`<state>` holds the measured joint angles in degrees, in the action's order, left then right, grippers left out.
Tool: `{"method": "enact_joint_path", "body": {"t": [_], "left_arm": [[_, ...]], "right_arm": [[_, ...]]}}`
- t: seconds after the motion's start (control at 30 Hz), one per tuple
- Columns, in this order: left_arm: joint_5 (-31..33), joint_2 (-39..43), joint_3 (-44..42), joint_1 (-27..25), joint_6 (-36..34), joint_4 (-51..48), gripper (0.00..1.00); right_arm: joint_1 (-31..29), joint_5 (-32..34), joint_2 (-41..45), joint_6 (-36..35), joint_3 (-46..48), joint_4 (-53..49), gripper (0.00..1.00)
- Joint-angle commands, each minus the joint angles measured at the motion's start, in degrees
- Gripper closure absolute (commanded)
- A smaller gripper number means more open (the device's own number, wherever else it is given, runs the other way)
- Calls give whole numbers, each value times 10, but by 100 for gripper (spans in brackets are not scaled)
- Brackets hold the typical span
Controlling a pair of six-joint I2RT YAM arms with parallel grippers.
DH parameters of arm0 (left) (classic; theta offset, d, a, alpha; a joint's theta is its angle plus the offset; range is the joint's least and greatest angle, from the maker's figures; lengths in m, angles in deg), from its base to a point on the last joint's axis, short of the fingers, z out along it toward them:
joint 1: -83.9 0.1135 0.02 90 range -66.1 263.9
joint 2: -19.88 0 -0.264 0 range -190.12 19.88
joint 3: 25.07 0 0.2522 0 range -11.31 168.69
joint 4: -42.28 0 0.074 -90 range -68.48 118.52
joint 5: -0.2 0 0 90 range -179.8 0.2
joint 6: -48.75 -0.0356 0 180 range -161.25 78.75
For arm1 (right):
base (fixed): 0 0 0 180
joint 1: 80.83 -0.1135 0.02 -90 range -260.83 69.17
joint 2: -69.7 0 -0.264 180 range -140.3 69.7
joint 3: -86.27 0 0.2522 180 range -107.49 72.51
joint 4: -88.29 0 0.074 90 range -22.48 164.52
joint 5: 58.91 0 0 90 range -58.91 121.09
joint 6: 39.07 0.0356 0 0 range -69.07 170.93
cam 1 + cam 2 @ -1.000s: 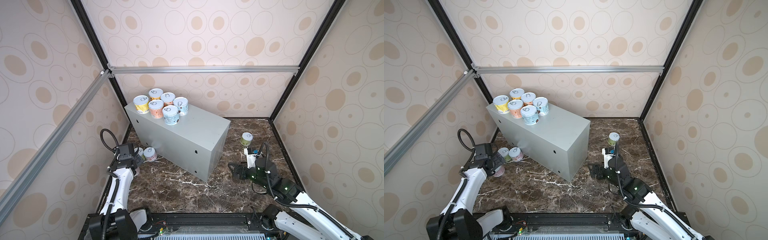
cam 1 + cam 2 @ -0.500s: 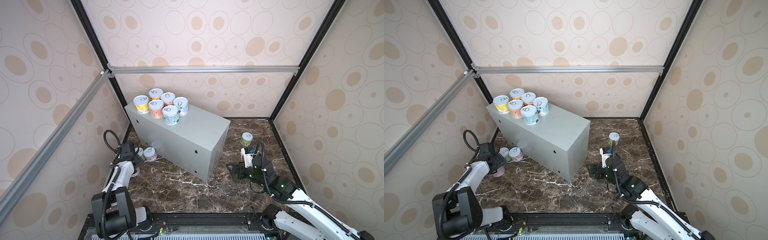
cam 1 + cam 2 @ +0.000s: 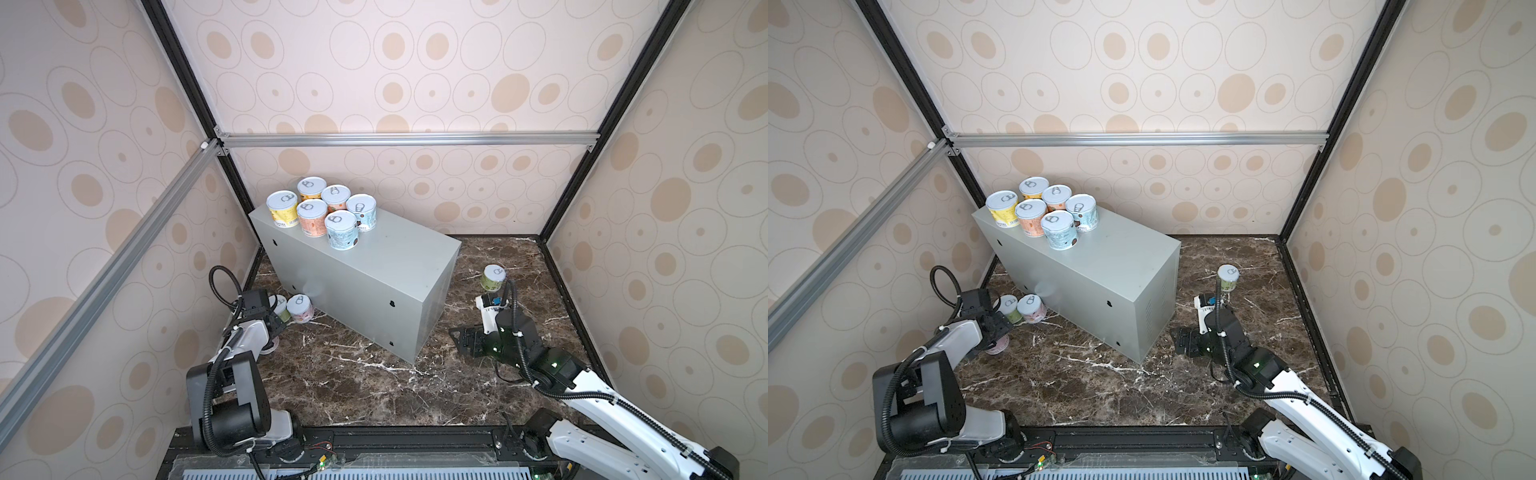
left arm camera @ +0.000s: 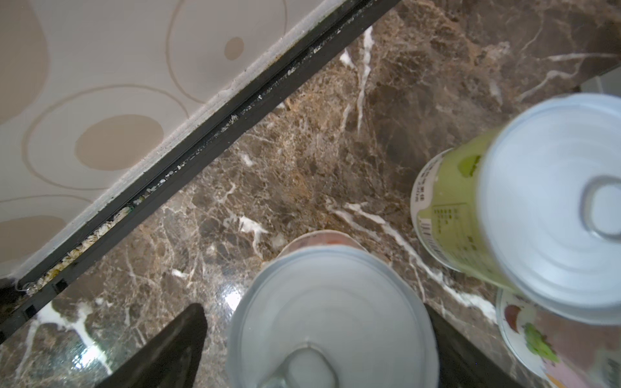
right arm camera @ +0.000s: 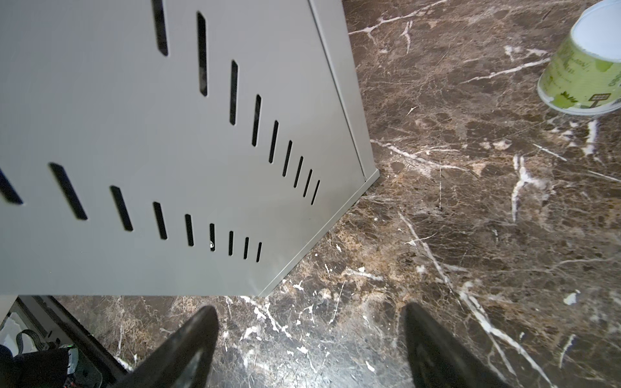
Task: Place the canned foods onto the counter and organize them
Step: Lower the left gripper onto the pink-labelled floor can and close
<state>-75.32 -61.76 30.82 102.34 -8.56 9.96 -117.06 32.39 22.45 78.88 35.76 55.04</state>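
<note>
6 cans stand lids-up at the left end of the counter, 4 upright on the floor. Left gripper loosely straddles 1, jaws apart; right gripper gapes empty. Label print unreadable.

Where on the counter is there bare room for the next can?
The counter top is bare from the nearest blue can to its right end. Its far left end is packed with six cans. The floor corner by the left hand is crowded with three more cans.

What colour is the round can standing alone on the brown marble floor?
The can is light green, clearest in the right wrist view.
</note>
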Motion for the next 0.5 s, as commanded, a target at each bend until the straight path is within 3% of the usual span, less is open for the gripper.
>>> {"method": "enact_joint_path", "body": {"t": [0.0, 0.3, 0.47], "left_arm": [[9, -18, 6, 9, -15, 9, 7], [-1, -48, 1, 10, -20, 17, 14], [-21, -31, -3, 10, -22, 23, 29]], "right_arm": [[5, 4, -6, -4, -14, 15, 11], [8, 3, -20, -3, -12, 26, 11], [9, 4, -19, -5, -16, 23, 11]]}}
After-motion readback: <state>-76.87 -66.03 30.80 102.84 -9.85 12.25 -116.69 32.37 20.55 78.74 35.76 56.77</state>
